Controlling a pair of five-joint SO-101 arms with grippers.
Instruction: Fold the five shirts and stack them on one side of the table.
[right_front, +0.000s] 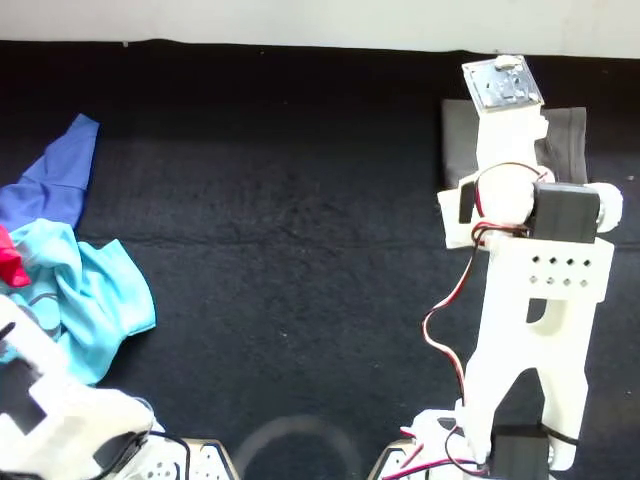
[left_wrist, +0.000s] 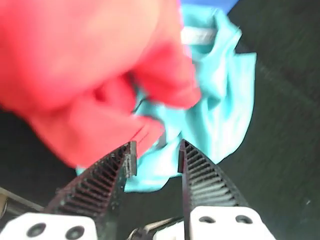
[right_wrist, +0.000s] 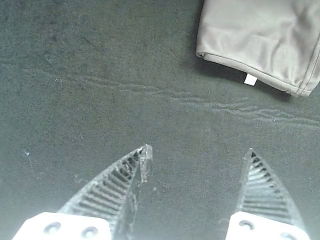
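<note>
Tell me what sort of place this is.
Probably a robot test bench: a white robot arm at a dark-covered table, loose shirts heaped at one side, a folded grey shirt at the other.

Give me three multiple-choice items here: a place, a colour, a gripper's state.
1. The folded grey shirt lies: A) at the far right of the table; B) in a gripper; C) on the floor.
2. The crumpled shirt closest in the left wrist view is: A) yellow; B) red; C) green.
3. The right gripper is: A) shut on cloth; B) open over bare table; C) shut empty.
Key: 1 A, the high view shows it there; 2 B, plainly red; 3 B, jaws apart, nothing between.
</note>
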